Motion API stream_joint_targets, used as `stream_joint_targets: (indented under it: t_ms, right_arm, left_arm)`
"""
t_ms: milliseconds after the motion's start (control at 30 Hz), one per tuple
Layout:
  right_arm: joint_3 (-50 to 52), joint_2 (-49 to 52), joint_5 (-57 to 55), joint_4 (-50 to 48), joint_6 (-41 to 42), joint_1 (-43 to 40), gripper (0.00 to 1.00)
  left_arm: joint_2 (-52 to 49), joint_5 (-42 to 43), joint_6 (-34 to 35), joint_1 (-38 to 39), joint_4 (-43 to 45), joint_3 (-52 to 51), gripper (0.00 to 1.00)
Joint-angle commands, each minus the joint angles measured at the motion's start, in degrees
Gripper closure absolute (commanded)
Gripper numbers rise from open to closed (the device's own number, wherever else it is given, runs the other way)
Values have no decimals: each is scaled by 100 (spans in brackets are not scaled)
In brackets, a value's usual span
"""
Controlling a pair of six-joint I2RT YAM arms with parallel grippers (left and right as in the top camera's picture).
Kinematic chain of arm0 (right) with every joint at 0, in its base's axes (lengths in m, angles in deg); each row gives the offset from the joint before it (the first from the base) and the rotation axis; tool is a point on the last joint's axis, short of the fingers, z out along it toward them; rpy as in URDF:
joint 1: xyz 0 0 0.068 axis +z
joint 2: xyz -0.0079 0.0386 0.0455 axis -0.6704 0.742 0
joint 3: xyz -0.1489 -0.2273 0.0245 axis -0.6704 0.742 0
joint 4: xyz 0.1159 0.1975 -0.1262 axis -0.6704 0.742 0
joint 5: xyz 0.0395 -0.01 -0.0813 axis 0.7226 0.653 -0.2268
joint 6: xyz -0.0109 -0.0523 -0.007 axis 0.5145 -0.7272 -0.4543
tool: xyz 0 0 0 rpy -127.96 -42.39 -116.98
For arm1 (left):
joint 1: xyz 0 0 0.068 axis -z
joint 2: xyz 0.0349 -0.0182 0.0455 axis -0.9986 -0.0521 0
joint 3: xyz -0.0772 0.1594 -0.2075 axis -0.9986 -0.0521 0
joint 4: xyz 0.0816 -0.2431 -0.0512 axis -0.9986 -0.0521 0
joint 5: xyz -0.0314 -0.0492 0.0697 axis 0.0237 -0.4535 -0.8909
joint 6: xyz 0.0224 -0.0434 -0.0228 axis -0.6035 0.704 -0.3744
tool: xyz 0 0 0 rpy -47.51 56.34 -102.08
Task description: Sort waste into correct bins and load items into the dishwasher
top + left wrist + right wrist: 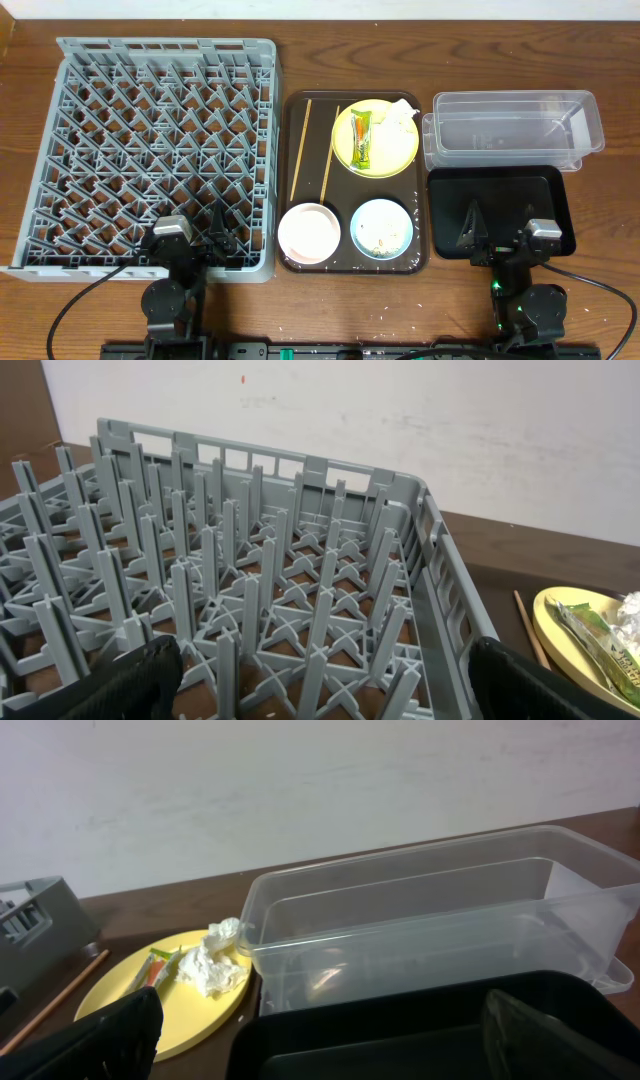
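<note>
The grey dish rack [60, 150] fills the left of the table and shows in the left wrist view [430, 550]. A dark brown serving tray [288, 180] holds a yellow plate [393, 160] with a green-and-yellow wrapper [361, 138] and a white tissue [400, 117], two chopsticks [300, 150], a pinkish-white bowl [309, 232] and a light blue bowl [382, 228] with rice scraps. The clear tub [515, 130] and the black tray [545, 195] lie at the right. My left gripper [195, 228] is open over the rack's front edge. My right gripper [497, 228] is open over the black tray's front. No white cup shows.
The wooden table [610, 230] runs past the bins to the right. A pale wall [450, 420] stands behind the table. Black cables [90, 290] trail from both arm bases at the front edge.
</note>
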Motion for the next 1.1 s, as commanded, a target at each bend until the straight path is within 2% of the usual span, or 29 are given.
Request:
stream_joint_targets:
  t_ms: [0,267,400,500,633,767,900,1067]
  right_arm:
    - [17,-20,-59,4,44,-37,1]
    - [17,-20,98,4,50,-37,1]
    - [17,-20,1012,-9,61,-37,1]
    - [-44,-20,1906,-225,245,-37,1]
    - [-564,7,2551,-162,380,-37,1]
    - [-1698,472,2610,540,549,-37,1]
    - [-3574,2092,2632,2208,538,-37,1]
    - [-5394,4079,2796,3679,372,-20,1]
  left_arm:
    - [31,101,-70,-20,-227,-76,8]
    - [31,446,-70,-17,-188,-74,7]
    - [31,914,-70,-20,-116,-74,8]
    - [31,1596,79,-17,188,-15,8]
    - [-24,1738,476,-20,136,485,7]
    - [-542,1757,564,-20,-529,1541,7]
    - [-1930,1818,555,-20,-1797,3211,8]
    - [-3480,2258,555,-17,-3001,4826,8]
